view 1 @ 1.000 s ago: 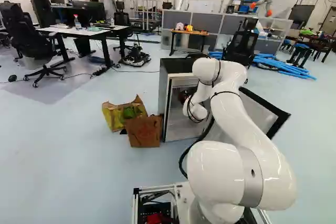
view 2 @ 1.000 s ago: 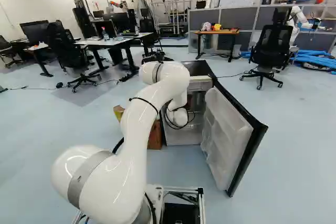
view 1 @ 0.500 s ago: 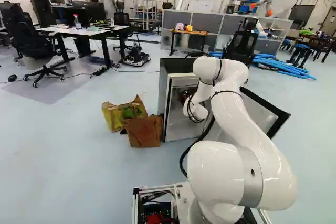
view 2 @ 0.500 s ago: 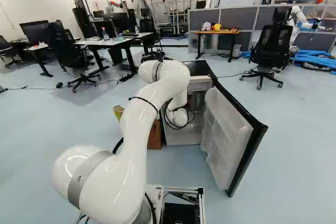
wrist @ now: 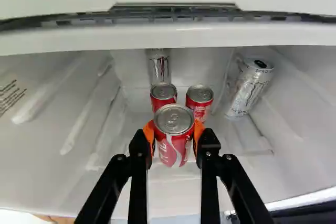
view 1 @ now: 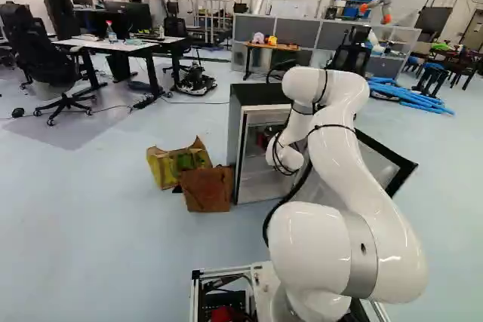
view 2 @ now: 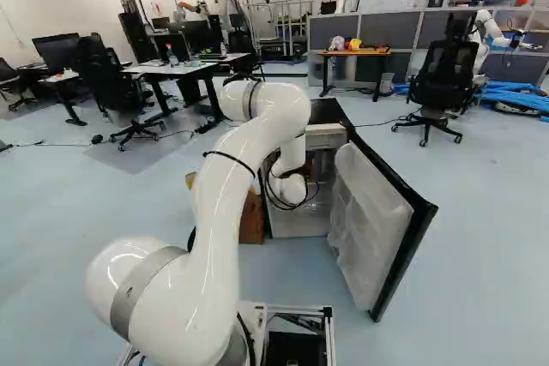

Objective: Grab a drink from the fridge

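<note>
By the gripper a red can is pinched; its two orange pads are pressed to the can from two opposite sides, and the lid of the can is turned towards the wrist camera. The held can is located inside the fridge; whether its bottom is touching the fridge floor or is lifted, it cannot be told. In the base views the fingers cannot be clearly distinguished near the wrist of the white arm.

Ahead of the held can, two more red cans are seen: the one red can is placed just beside the other red can, with a small gap between; behind the first of these, a silver can is standing upright; a second silver can is tilted, near the side wall, apart from the red ones.

The fridge door is swung wide open; in the right base view it is seen to the right of the arm. On the floor, in the left base view, a brown bag is set near the fridge; just beside it, a yellow bag is seen, with something green inside.
</note>
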Controlling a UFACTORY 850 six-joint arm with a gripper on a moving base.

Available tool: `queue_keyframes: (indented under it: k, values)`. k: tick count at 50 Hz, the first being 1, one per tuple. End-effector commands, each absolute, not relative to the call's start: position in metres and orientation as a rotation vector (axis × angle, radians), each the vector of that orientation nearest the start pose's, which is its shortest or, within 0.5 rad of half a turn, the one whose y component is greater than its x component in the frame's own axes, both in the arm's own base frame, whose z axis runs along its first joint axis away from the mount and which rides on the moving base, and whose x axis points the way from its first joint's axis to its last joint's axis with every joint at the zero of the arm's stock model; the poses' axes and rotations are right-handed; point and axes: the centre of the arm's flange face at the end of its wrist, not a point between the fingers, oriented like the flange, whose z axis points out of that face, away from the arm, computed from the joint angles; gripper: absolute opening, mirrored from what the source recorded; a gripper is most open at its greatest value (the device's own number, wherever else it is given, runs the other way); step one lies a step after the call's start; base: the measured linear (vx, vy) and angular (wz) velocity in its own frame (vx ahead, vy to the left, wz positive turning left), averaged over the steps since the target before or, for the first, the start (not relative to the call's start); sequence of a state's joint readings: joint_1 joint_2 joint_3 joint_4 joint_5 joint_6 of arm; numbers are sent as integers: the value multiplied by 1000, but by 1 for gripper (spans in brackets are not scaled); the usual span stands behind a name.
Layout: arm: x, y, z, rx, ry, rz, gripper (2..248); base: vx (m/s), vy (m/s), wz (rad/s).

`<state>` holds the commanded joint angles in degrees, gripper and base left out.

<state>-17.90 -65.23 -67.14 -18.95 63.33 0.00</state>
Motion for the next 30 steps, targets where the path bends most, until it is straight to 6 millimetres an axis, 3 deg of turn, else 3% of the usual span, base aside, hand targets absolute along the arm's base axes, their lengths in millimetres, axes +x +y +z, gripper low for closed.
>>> queue_keyframes:
  k: [30]
  values:
    - [517, -154, 123, -2682, 12, -1637, 94, 0, 0, 0]
